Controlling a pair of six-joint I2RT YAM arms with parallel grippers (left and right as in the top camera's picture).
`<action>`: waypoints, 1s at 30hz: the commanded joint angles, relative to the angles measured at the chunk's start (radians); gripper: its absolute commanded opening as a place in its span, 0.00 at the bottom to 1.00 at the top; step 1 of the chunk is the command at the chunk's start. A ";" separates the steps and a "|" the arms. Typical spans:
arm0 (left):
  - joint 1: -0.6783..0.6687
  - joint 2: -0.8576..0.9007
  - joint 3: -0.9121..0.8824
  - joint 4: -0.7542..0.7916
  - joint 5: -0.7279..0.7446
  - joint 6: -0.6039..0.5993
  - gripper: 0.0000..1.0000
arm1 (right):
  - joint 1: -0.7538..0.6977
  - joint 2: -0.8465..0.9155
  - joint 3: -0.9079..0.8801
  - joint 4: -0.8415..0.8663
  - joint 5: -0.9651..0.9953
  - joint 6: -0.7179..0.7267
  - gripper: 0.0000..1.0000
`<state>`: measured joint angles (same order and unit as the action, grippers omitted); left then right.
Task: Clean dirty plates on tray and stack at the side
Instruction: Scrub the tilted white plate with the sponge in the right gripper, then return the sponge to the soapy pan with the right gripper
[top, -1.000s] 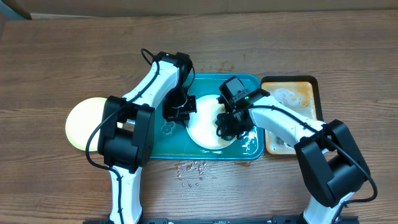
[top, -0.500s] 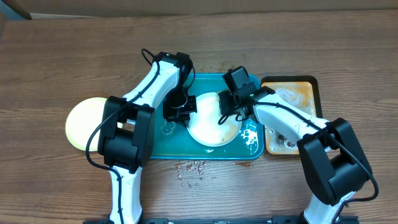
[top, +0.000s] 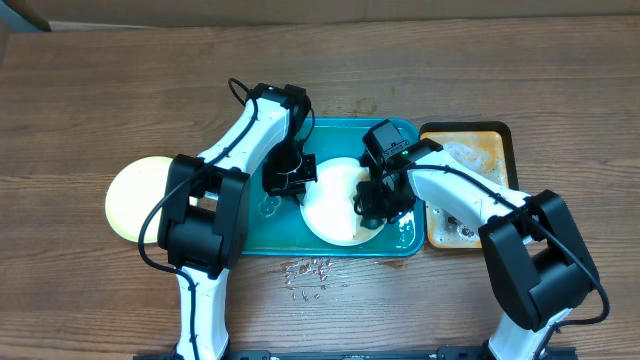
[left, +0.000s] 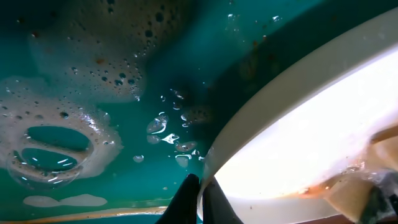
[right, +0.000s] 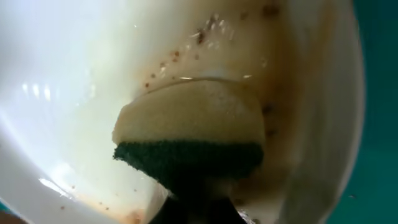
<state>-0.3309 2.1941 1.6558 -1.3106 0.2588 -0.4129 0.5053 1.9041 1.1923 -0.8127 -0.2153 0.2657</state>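
Note:
A white plate (top: 330, 205) lies in the teal tray (top: 345, 247), tilted up at its left edge. My left gripper (top: 292, 180) is shut on that plate's rim (left: 200, 186). My right gripper (top: 375, 203) is shut on a sponge (right: 189, 134) with a yellow body and dark green scrub side, pressed on the plate's inner face (right: 74, 74). Brown smears (right: 273, 81) streak the plate near the sponge. A pale yellow-green plate (top: 135, 195) sits on the table at the left. A third plate is not in view.
The tray floor holds soapy water and foam (left: 56, 146). A smaller orange-brown tray (top: 465, 185) with black rim stands right of the teal tray. Water drops (top: 308, 270) lie on the wooden table in front of the tray.
My right gripper with the sponge moved from the plate's lower right up to its far edge, then back down to the right side. The left gripper held still on the rim.

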 joint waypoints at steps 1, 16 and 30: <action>0.003 0.009 0.002 -0.001 -0.006 -0.003 0.04 | -0.005 0.007 -0.007 0.026 0.246 0.034 0.04; 0.003 0.009 0.002 -0.001 -0.006 -0.003 0.04 | 0.020 0.007 -0.007 0.428 0.081 0.048 0.21; 0.003 0.009 0.002 -0.001 -0.006 -0.003 0.04 | 0.012 0.005 -0.003 0.051 0.192 0.032 0.04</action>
<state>-0.3321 2.1941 1.6558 -1.3102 0.2569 -0.4129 0.5377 1.9015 1.1931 -0.7433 -0.1169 0.2764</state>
